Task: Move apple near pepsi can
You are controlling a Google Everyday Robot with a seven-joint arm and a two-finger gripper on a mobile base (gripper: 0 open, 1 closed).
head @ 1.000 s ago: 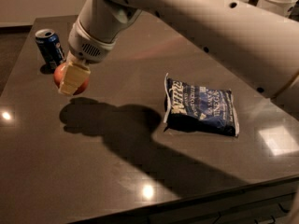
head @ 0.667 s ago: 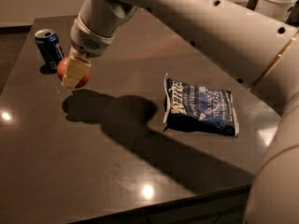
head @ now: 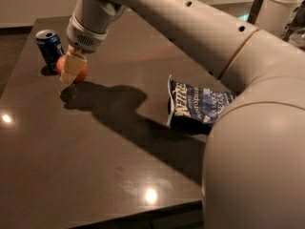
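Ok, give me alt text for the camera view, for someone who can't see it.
A robot arm's gripper holds a red apple in its fingers low over a dark table, right beside a blue soda can near the far left corner. A blue chip bag lies apart, farther right in the picture.

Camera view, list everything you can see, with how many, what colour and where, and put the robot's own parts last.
table: one, dark brown, glossy, fills most of the view
pepsi can: one, dark blue with silver top, upright at the far left of the table
apple: one, red-orange, just right of the can, in the gripper
chip bag: one, dark blue with white lettering, lying right of centre
container: one, white, top right beyond the table
arm: one, pale grey, reaching in from the right
gripper: one, beige fingers, closed on the apple beside the can
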